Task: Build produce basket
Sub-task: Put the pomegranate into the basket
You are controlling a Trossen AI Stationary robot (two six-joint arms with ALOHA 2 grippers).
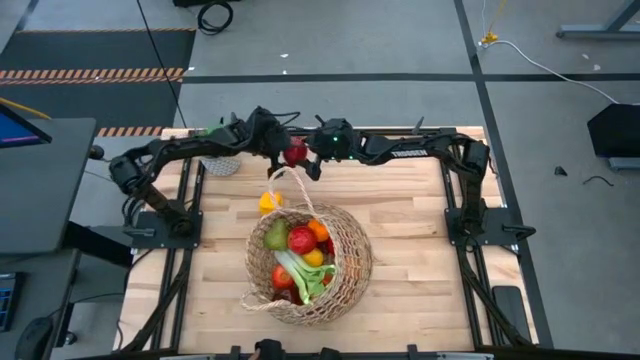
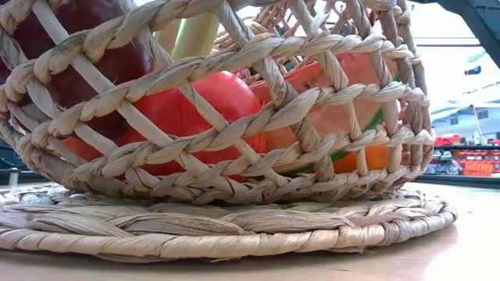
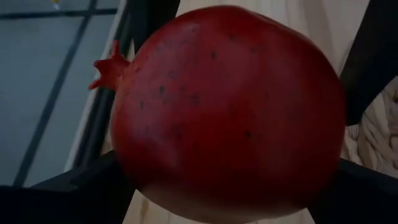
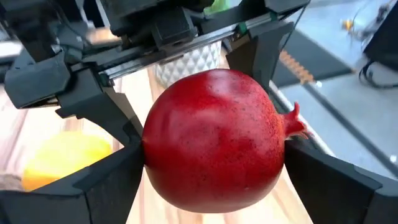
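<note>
While both arms met at the far edge of the table in the high view, the left gripper and right gripper flanked a red pomegranate, raised beyond the basket, which sat mid-table toward the near side holding produce; a yellow fruit lay just beyond its rim. Low down, the basket wall filled the frame, red fruit behind the weave. Through the left wrist, wide-spread dark fingers framed the pomegranate. Through the right wrist, both pairs of spread fingers touched the pomegranate; which one bore it I cannot tell.
</note>
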